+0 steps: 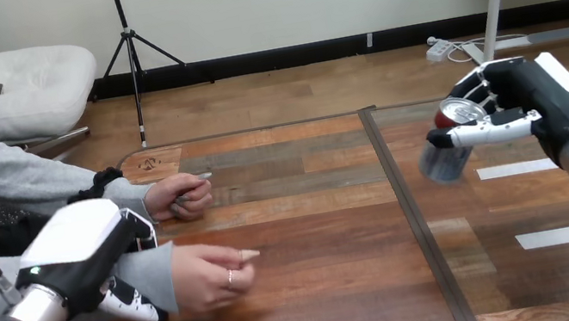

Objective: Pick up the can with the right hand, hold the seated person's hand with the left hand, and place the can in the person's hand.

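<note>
Gripping the can (446, 158) in curled fingers, the right hand (534, 97) hangs above the table (329, 292); the left hand (90, 245) clasps the person's wrist (156, 273).

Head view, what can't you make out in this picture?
All in the head view:
Can: side covered by fingers of the right hand, lower end blurred.
Thing in the person's farther hand: too small to identify.
Person's nearer wrist: covered by its sleeve and the left hand.
</note>
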